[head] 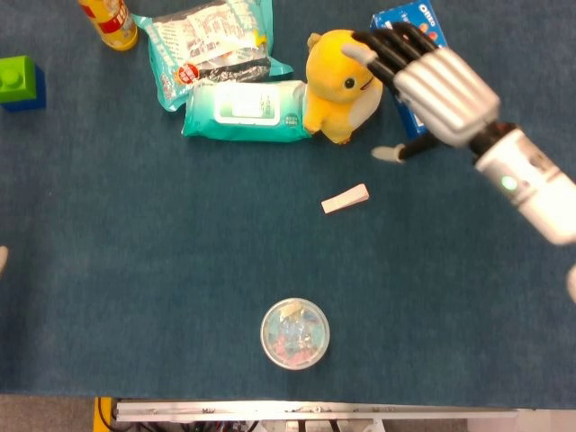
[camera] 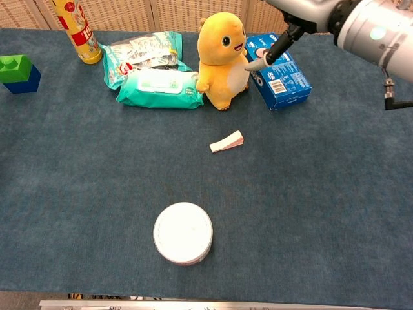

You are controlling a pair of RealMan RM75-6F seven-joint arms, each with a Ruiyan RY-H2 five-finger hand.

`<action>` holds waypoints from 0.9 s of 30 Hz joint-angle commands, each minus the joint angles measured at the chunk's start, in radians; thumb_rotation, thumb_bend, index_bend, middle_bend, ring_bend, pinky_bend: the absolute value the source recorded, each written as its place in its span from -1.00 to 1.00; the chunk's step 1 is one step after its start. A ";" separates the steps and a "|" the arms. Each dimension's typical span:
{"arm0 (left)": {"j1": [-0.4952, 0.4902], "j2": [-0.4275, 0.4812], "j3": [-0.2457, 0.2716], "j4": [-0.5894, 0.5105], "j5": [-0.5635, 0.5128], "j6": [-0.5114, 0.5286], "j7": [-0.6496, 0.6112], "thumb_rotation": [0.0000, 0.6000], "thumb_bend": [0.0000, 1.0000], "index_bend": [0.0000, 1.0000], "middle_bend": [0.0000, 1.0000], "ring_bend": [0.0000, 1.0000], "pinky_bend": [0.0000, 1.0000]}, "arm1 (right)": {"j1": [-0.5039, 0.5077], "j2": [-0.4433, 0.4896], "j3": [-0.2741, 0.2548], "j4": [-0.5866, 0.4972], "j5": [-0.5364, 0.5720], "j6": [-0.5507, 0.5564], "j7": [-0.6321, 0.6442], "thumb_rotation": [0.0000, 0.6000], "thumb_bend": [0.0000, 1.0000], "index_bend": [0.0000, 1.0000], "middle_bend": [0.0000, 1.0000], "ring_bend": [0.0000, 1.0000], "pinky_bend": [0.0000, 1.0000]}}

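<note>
Near the table's far edge, my right hand [head: 434,76] hovers over the yellow plush [head: 340,83] and the cookie box [camera: 279,72]. Its fingers [head: 382,47] are spread, holding nothing, thumb beside the plush.

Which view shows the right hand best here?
The head view: the right hand shows whole, fingers spread above the yellow plush toy. The chest view cuts it at the top edge, showing mainly one finger.

right hand [camera: 303,10], fingers spread, beside yellow plush [camera: 221,59]
</note>
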State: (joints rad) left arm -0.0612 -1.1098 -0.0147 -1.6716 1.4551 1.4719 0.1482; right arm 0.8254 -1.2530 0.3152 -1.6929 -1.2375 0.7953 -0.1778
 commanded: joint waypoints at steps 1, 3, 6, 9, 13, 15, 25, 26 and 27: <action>-0.001 -0.001 0.001 0.001 -0.004 -0.007 -0.001 1.00 -0.48 -0.69 -0.65 -0.70 -0.79 | 0.058 -0.046 0.020 0.059 0.056 -0.047 -0.012 0.60 -0.89 -1.00 -0.92 -1.00 -1.00; -0.003 -0.001 0.001 0.001 -0.006 -0.012 0.002 1.00 -0.48 -0.69 -0.66 -0.70 -0.79 | 0.087 -0.063 0.024 0.086 0.081 -0.069 -0.019 0.60 -0.88 -1.00 -0.92 -1.00 -1.00; -0.005 -0.003 0.000 0.000 -0.011 -0.018 0.005 1.00 -0.48 -0.69 -0.66 -0.70 -0.79 | 0.136 -0.104 0.028 0.146 0.120 -0.091 -0.038 0.59 -0.87 -1.00 -0.92 -1.00 -1.00; -0.005 -0.004 -0.001 0.000 -0.013 -0.019 0.006 1.00 -0.48 -0.69 -0.66 -0.70 -0.79 | 0.176 -0.136 0.033 0.197 0.156 -0.113 -0.044 0.59 -0.88 -1.00 -0.91 -1.00 -1.00; -0.003 -0.004 -0.003 0.001 -0.020 -0.018 0.004 1.00 -0.48 -0.69 -0.66 -0.70 -0.79 | 0.233 -0.184 0.032 0.276 0.208 -0.142 -0.062 0.59 -0.90 -1.00 -0.91 -1.00 -1.00; -0.003 -0.006 -0.005 0.004 -0.025 -0.020 0.002 1.00 -0.48 -0.69 -0.66 -0.70 -0.79 | 0.254 -0.204 0.030 0.307 0.231 -0.153 -0.068 0.59 -0.94 -1.00 -0.91 -1.00 -1.00; -0.008 -0.010 -0.008 0.015 -0.041 -0.039 -0.007 1.00 -0.48 -0.69 -0.66 -0.70 -0.79 | 0.331 -0.308 0.009 0.448 0.311 -0.203 -0.052 0.16 -1.00 -1.00 -0.91 -1.00 -1.00; -0.008 -0.011 -0.008 0.016 -0.043 -0.042 -0.008 1.00 -0.48 -0.69 -0.66 -0.70 -0.79 | 0.335 -0.319 0.008 0.463 0.310 -0.206 -0.042 0.12 -1.00 -1.00 -0.91 -1.00 -1.00; -0.009 -0.012 -0.008 0.017 -0.045 -0.044 -0.009 1.00 -0.48 -0.69 -0.66 -0.70 -0.79 | 0.338 -0.330 0.006 0.478 0.304 -0.207 -0.033 0.07 -1.00 -1.00 -0.91 -1.00 -1.00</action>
State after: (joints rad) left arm -0.0695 -1.1209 -0.0225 -1.6550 1.4110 1.4289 0.1398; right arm 1.1552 -1.5664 0.3257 -1.2343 -0.9312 0.5944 -0.2247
